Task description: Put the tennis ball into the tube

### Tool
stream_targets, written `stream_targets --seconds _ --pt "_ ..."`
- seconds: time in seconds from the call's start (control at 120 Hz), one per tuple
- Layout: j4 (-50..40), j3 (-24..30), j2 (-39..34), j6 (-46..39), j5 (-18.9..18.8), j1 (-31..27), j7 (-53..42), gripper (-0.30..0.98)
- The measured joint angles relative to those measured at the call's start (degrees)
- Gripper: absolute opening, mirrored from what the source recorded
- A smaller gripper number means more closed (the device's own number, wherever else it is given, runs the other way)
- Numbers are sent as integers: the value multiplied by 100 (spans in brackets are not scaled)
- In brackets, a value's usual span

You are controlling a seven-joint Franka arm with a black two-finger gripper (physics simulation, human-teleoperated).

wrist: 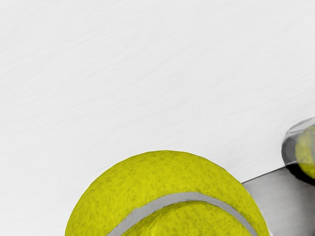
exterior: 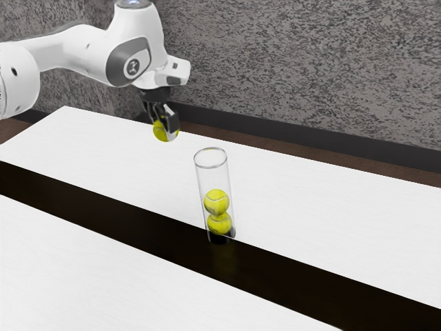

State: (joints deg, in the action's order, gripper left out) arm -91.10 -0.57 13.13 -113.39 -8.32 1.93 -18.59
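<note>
My gripper (exterior: pixel 164 121) is up at the exterior view's upper left, shut on a yellow tennis ball (exterior: pixel 165 131) that hangs above the white table. In the wrist view the held tennis ball (wrist: pixel 167 196) is large at the lower edge. The clear tube (exterior: pixel 212 172) stands upright on the dark strip's edge, toward the exterior view's right of my gripper, with its rim lower in that view than the held ball. Inside it two balls are stacked, an upper ball (exterior: pixel 216 201) and a lower ball (exterior: pixel 219 223). Part of the tube (wrist: pixel 291 142) appears in the wrist view too.
The white table (exterior: pixel 331 207) is crossed by a dark glossy strip (exterior: pixel 138 214) running under the tube's base. Behind the table stands a grey textured wall (exterior: pixel 296 69).
</note>
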Motion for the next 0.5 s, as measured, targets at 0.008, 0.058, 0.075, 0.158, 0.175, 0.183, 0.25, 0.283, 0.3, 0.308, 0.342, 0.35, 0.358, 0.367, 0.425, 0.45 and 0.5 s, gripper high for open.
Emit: stream_targets --seconds 0.008,0.058,0.075,0.158,0.175,0.183,0.25,0.283,0.3,0.308,0.342,0.35,0.358,0.367,0.425,0.45,0.5 --pt "2 29 0 6 -13 -4 17 22" --pt "9 191 0 40 -89 -3 123 22" --pt "12 231 0 49 -109 3 157 22" --pt "71 446 2 86 -255 28 323 21" --pt "83 472 4 92 -279 35 355 21" --pt "92 484 5 95 -291 37 370 21" --pt "128 567 10 113 -358 36 485 21" --pt "135 644 14 119 -406 29 540 21" --pt "138 677 15 122 -428 34 567 21" --pt "140 693 15 123 -437 37 580 21" --pt "160 756 17 127 -483 45 632 21" --pt "166 771 17 128 -493 51 645 21" --pt "174 784 17 129 -503 56 657 21" --pt "182 795 17 129 -515 61 670 21" --pt "233 848 18 122 -583 97 749 21" --pt "245 887 20 119 -609 106 782 21" --pt "256 979 21 114 -665 130 846 21"
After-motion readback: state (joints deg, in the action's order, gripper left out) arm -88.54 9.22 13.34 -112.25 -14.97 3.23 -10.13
